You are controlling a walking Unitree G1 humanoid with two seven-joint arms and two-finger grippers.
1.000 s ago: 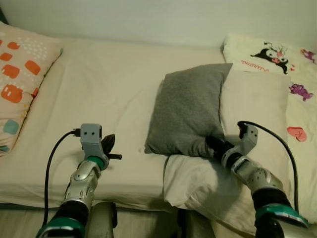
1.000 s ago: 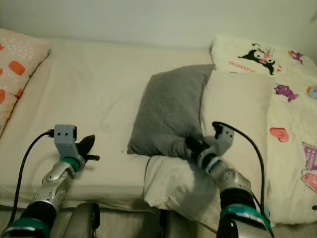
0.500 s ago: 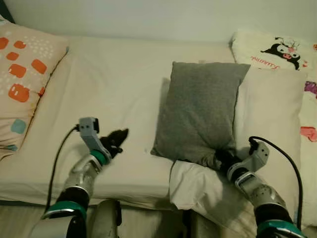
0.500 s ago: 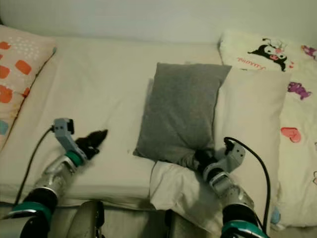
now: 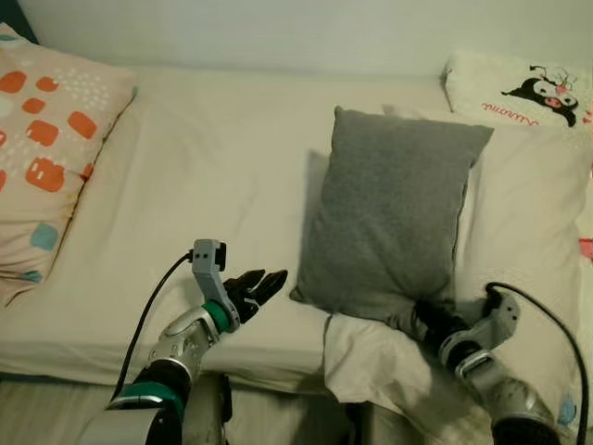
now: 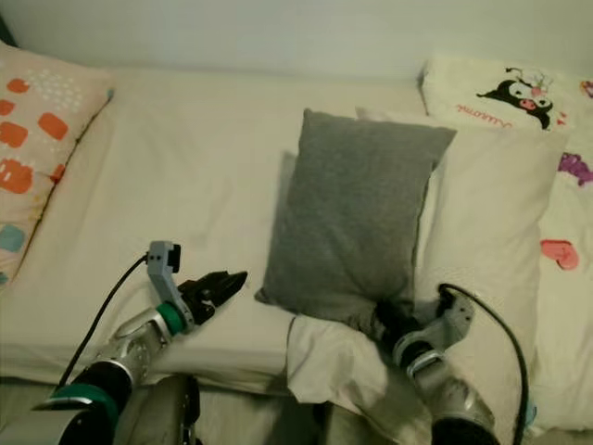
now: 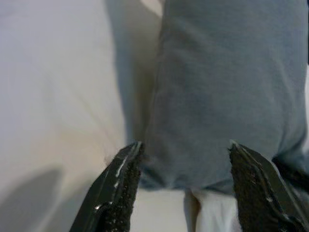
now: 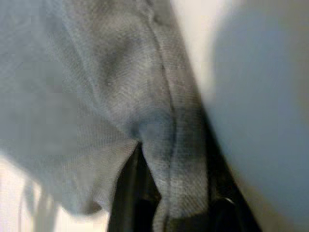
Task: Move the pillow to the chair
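Grey pillow [image 5: 394,218] atop white pillow [image 5: 528,232], corner pinched by right gripper [image 5: 428,320] (left gripper [image 5: 262,284] spread, beside it).

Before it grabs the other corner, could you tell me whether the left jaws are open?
Open: the left gripper shows its jaws spread apart before the grey pillow.

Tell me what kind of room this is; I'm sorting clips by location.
Most likely a bedroom: a bed with a cream sheet, a gray pillow on a white pillow, and a cartoon-print blanket.
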